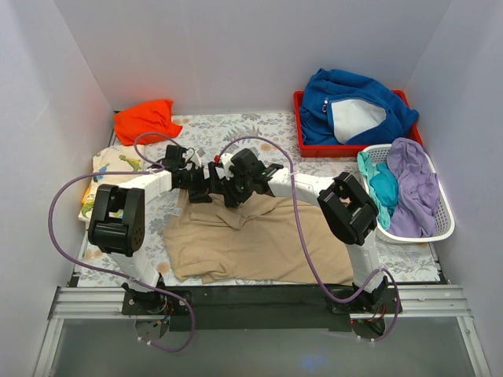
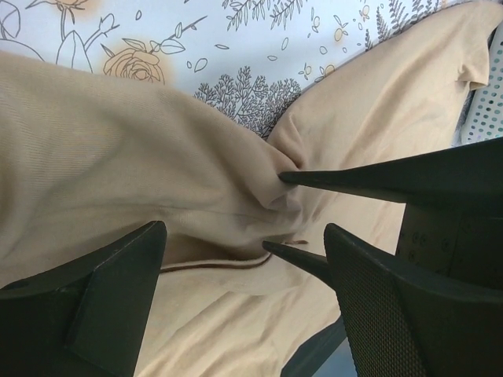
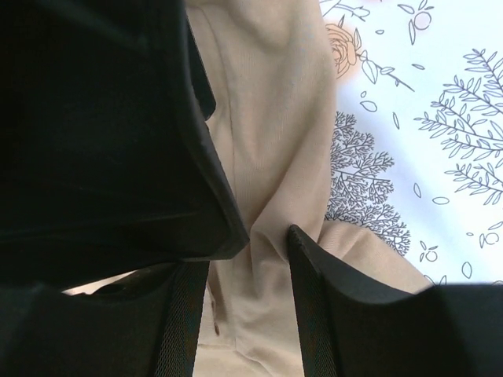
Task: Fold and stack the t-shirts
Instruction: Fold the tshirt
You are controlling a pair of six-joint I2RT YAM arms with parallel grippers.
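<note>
Room: plain white walls close in the table on its left, far and right sides.
Surface: a white cover printed with grey leaf sprigs and orange roses spreads over the table and lies flat where it shows.
Near edge: a black rail carries both arm bases. Purple cables loop from there up along the arms.
Tan shirt: spread in the middle of the cover towards the near edge. Its body is mostly flat, and its far edge is bunched where the two grippers meet.
Orange shirt: crumpled in the far left corner, against the wall.
Dino shirt: at the left edge, just nearer than the orange one and partly hidden by the left arm.
Left gripper: low over the far edge of the tan shirt, fingers spread wide with cloth below them and nothing clamped.
Right gripper: right beside the left one, fingers drawn close with a ridge of tan cloth pinched between them. In the left wrist view the cloth puckers towards its tips.
Tray: red, in the far right corner, holding a blue fleece with pale lining.
Basket: white and slotted, at the right edge just in front of the tray. A purple garment and a teal garment are heaped in it.
</note>
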